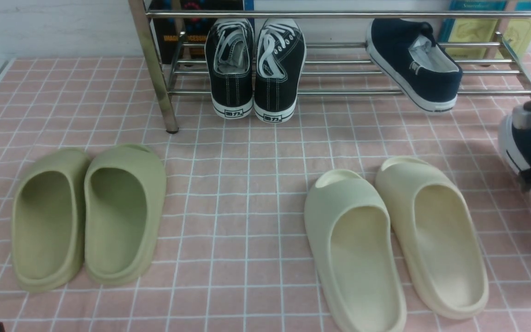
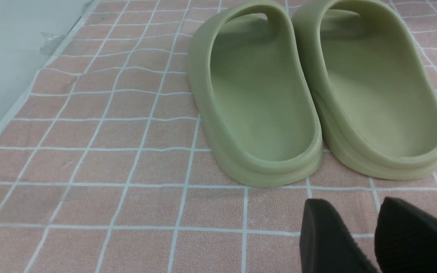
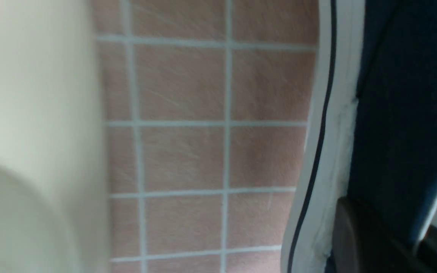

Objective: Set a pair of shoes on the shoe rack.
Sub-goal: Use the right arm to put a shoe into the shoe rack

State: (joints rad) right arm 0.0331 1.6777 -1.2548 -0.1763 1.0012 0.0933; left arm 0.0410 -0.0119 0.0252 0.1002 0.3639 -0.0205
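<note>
The shoe rack [image 1: 339,92] of shiny chrome bars stands at the back. One navy slip-on shoe [image 1: 413,64] with a white sole rests tilted on its lower bars at the right. The other navy shoe [image 1: 523,152] is at the right edge of the front view, over the pink mat. My right gripper [image 3: 393,235] is shut on this shoe's side wall [image 3: 400,132], one finger outside the canvas and one inside. My left gripper [image 2: 351,203] is open over the mat just short of the olive slides, with nothing between its fingers.
Black lace-up sneakers [image 1: 254,69] sit on the rack's left part. Olive-green slides [image 1: 88,214] lie front left and cream slides [image 1: 394,240] front right, close beside the held shoe. A rack leg [image 1: 155,69] stands on the pink checked mat [image 1: 247,184].
</note>
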